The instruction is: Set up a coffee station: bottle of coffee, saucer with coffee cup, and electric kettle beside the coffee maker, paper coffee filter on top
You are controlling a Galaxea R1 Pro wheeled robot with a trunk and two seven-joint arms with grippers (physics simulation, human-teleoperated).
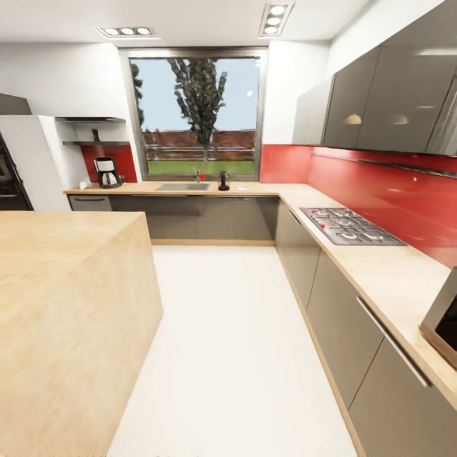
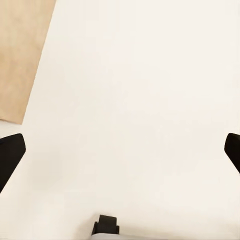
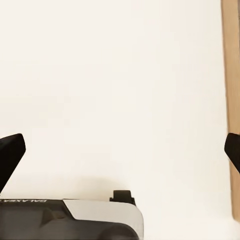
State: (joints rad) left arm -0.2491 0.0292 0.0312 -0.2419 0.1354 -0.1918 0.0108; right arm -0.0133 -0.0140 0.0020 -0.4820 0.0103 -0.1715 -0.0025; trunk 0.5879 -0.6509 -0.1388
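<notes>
- Nearest in head view: big wooden island (image 1: 70, 304), boxy, light wood-grain, low left of frame.
- White floor (image 1: 235, 355) runs between island and the right-hand cabinet run.
- Kitchen counter (image 1: 266, 188): L-shaped light wood top over dark grey fronts, along far wall under the window (image 1: 197, 114), then down the right side.
- Coffee maker (image 1: 106, 172) stands upright on far-left end of the counter, black with light band, carafe in front.
- Something dark just beside the coffee maker on its right, too small to identify.
- Bottle of coffee (image 1: 96, 135): small dark shape on the shelf (image 1: 95, 143) above the coffee maker, against the white wall; a second slab sits above it.
- Steel sink (image 1: 183, 186) set in the counter below the window, tap behind it.
- Small black item (image 1: 223, 181) upright on the counter right of the sink; cannot tell what it is.
- Gas hob (image 1: 349, 226) set in right counter run; microwave corner (image 1: 444, 317) at right edge.
- Red backsplash (image 1: 381, 197) on far and right walls, grey wall cabinets above.
- Left gripper (image 2: 120, 152), left wrist view: jaws wide apart, black fingertips (image 2: 10, 155) at both frame edges, nothing between, over white floor; island edge (image 2: 22, 55) in one corner.
- Right gripper (image 3: 120, 155), right wrist view: jaws wide apart, nothing held, over white floor; robot base (image 3: 70, 220) and a wood strip (image 3: 231, 100) at the frame edges.
</notes>
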